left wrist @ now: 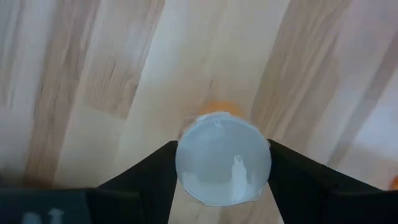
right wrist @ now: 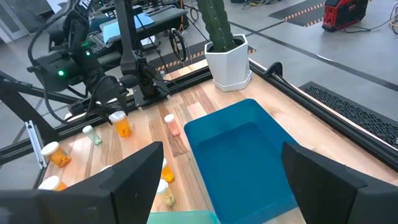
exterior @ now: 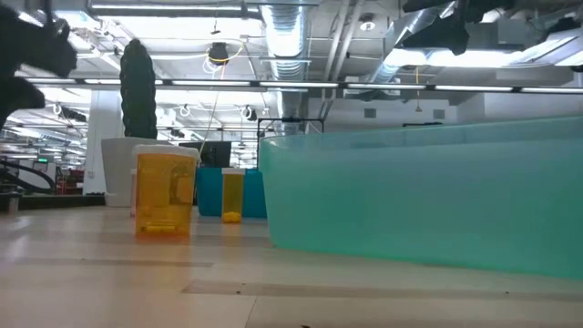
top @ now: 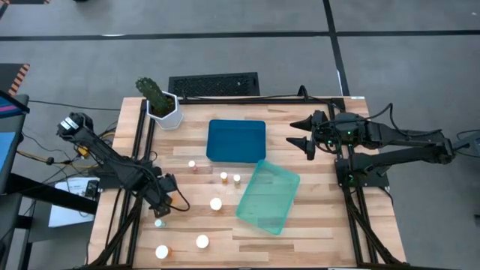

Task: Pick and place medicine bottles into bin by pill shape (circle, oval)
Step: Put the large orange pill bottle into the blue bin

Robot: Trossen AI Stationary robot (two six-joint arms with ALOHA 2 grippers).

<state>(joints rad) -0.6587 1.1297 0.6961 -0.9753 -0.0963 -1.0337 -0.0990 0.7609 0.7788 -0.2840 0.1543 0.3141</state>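
While closed around a white-capped medicine bottle (left wrist: 222, 158), left jaws (top: 159, 214) low at lower left of desk (top: 315, 232). Right jaws (top: 303, 133) spread wide, empty, upper right beside blue bin (top: 236, 140).

Lighting: bright, even, overhead; ceiling strip lights (exterior: 182, 84) show in the low view. Shadows: soft, short. Glare: pale sheen on table (left wrist: 93, 93). Blur: left wrist view soft throughout; cap (left wrist: 222, 158) out of focus.
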